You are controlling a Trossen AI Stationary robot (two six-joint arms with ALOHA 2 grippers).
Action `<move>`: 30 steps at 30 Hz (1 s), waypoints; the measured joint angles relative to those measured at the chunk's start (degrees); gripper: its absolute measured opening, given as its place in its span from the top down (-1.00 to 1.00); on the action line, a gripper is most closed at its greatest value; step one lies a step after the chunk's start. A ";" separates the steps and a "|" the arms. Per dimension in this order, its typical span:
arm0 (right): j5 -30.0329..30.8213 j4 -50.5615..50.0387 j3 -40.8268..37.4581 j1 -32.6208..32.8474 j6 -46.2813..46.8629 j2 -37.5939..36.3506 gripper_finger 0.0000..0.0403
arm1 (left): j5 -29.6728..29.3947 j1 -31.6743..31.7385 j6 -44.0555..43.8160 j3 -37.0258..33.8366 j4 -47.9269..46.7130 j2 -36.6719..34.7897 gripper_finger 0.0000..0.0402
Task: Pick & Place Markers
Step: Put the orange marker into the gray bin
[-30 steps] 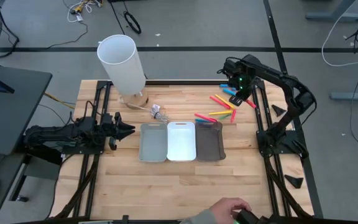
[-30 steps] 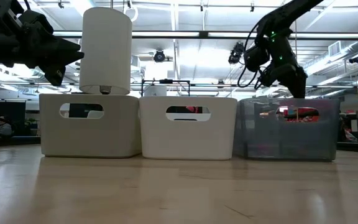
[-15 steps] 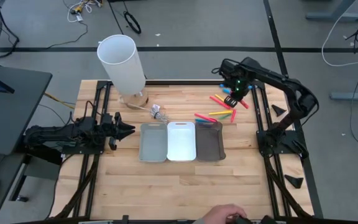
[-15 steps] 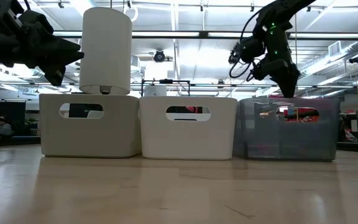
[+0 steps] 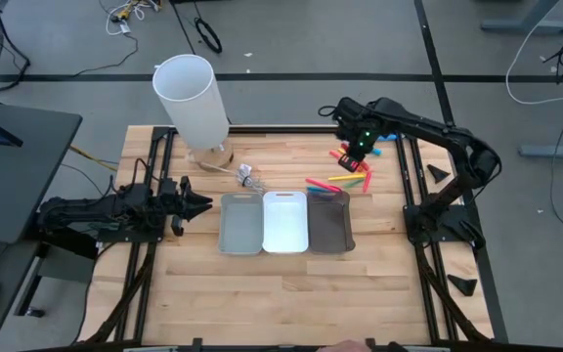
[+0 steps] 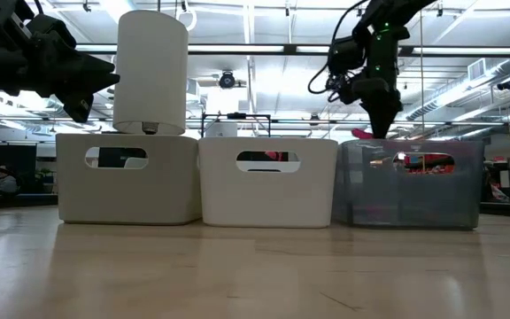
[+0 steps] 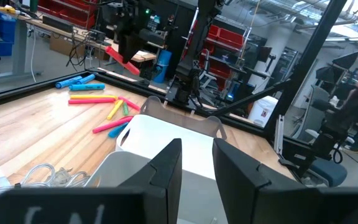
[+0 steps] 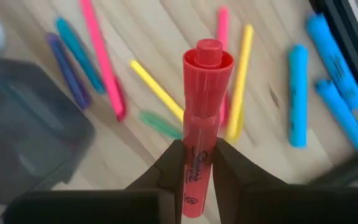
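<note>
1. I see the table (image 5: 291,284) carrying three trays side by side: grey (image 5: 241,223), white (image 5: 284,221), dark (image 5: 329,219).
2. My right gripper (image 8: 194,163) is clamped on a red marker (image 8: 201,112), above the loose markers (image 5: 345,176) beyond the dark tray.
3. My left gripper (image 7: 196,163) waits at the table's left (fingers slightly parted, holding nothing).

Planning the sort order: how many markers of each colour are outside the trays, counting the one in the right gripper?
Red: 1, in the right gripper
Pink: 2
Yellow: 2
Blue: 3
Teal: 1
Purple: 1
Green: 1
Total: 11
</note>
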 joint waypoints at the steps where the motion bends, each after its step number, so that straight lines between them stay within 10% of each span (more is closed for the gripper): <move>1: -0.01 0.85 0.00 0.53 -0.49 0.00 0.72 | 0.00 0.01 -0.02 0.01 0.01 0.00 0.52; 30: -13.01 38.17 0.00 10.16 -3.74 0.00 0.72 | 0.00 0.00 0.00 0.00 0.00 0.00 0.52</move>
